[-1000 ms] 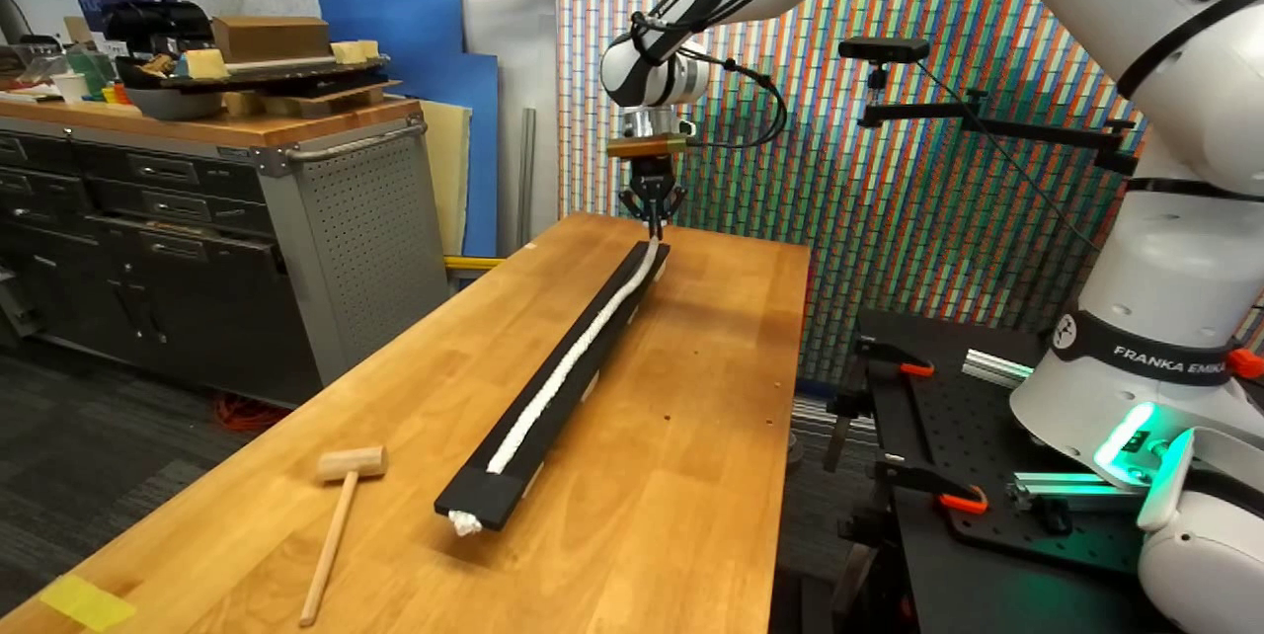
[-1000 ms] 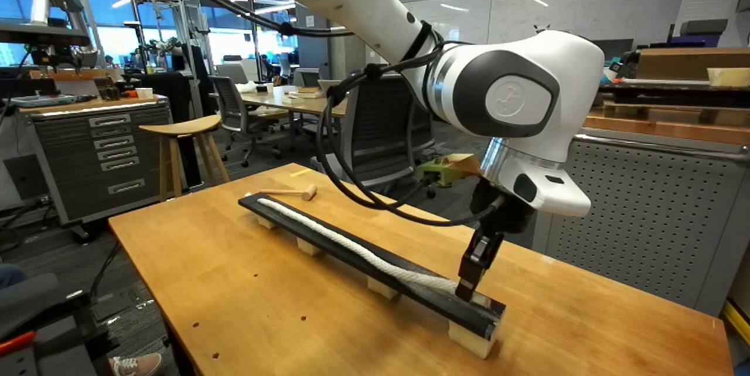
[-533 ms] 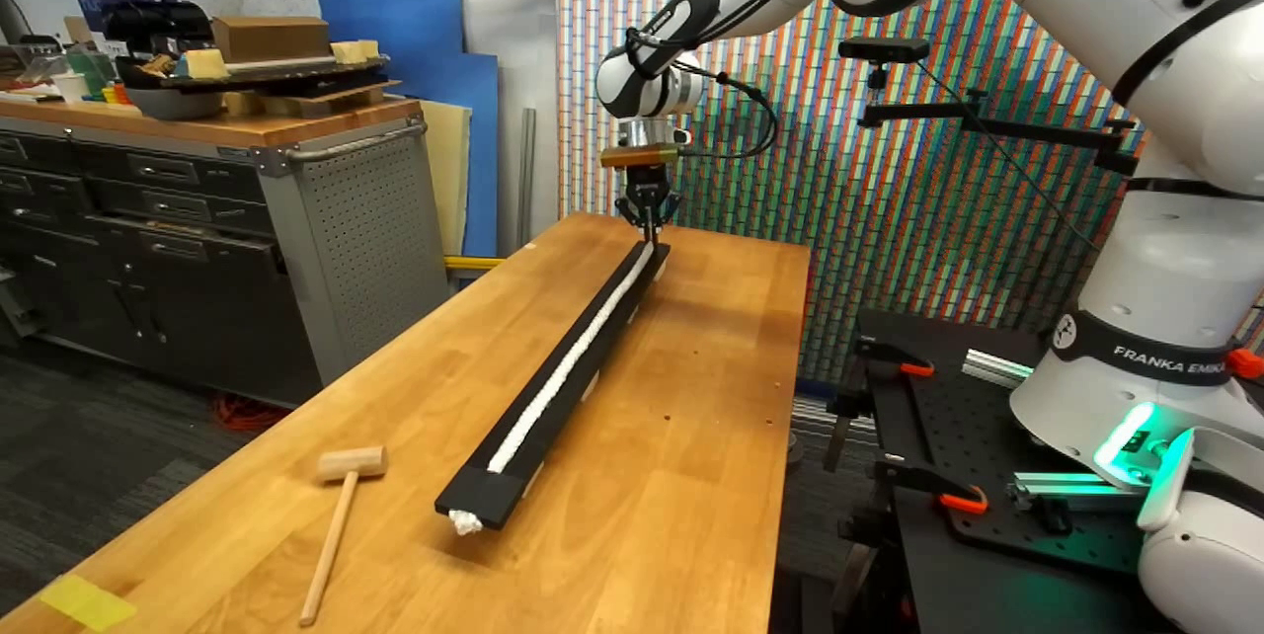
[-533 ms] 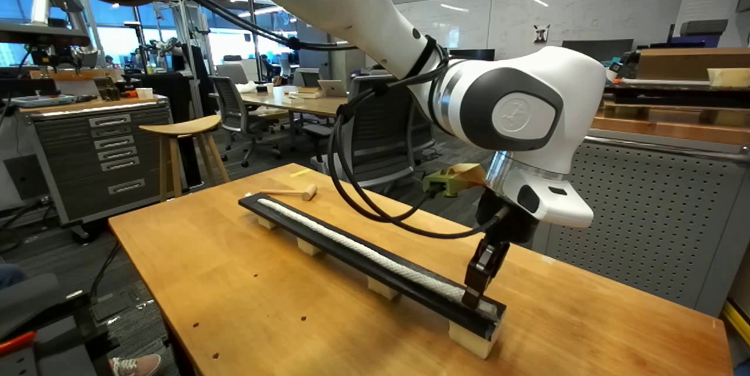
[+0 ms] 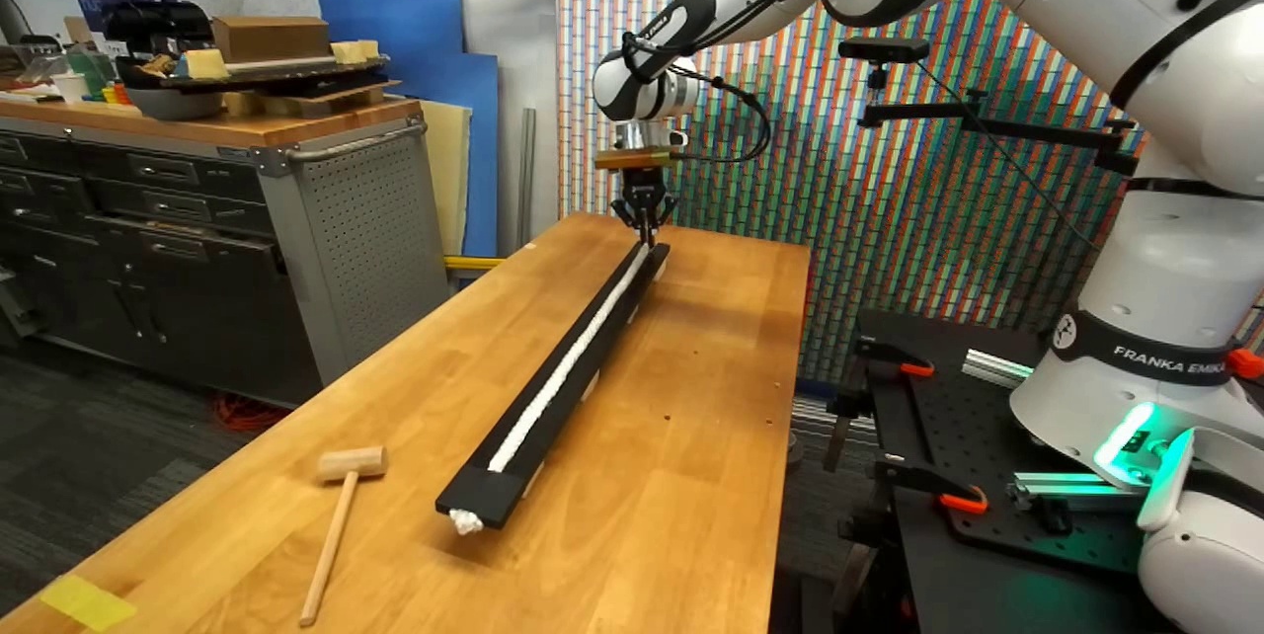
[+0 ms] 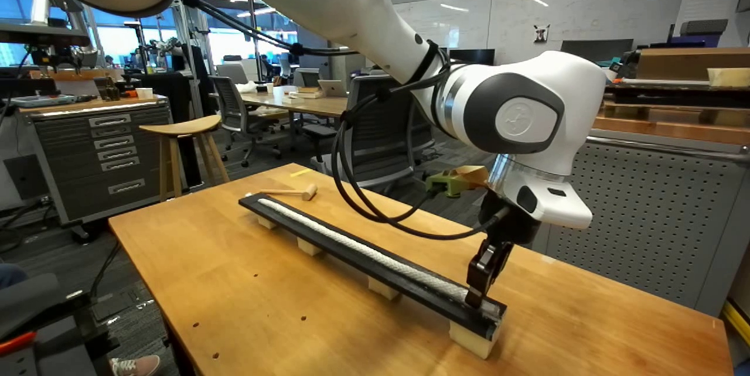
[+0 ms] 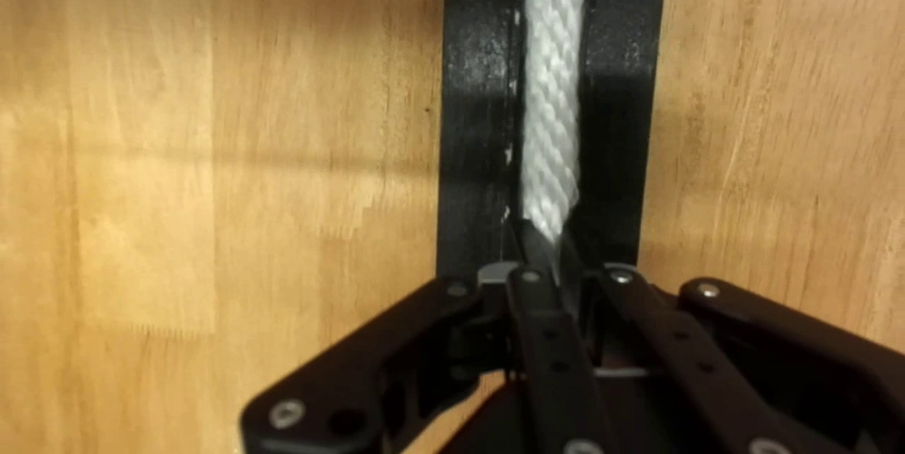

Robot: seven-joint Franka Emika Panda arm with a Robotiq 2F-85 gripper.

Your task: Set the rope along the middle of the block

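Note:
The rope (image 5: 563, 372) is a thick white cord lying along the middle of the block (image 5: 568, 397), a long narrow black bar on the table. Both also show in the other exterior view, the rope (image 6: 363, 250) straight on the block (image 6: 410, 288). My gripper (image 5: 647, 237) points down at the block's far end, its fingertips (image 6: 474, 298) at the bar's top. In the wrist view the gripper (image 7: 550, 242) is shut on the rope (image 7: 555, 86) near its end, over the block (image 7: 481, 121). The rope's tip is mostly hidden by the fingers.
Pale wooden supports (image 6: 384, 288) hold the block off the wooden table (image 5: 691, 476). A wooden mallet (image 5: 341, 515) lies beside the block's near end. A white clump (image 5: 465, 521) sticks out under that end. A tool cabinet (image 5: 346, 249) stands beyond the table.
My gripper has moved down and slightly sideways with the rope's end. The rope's stretch near the gripper, curved and raised before, now lies straighter and lower on the block.

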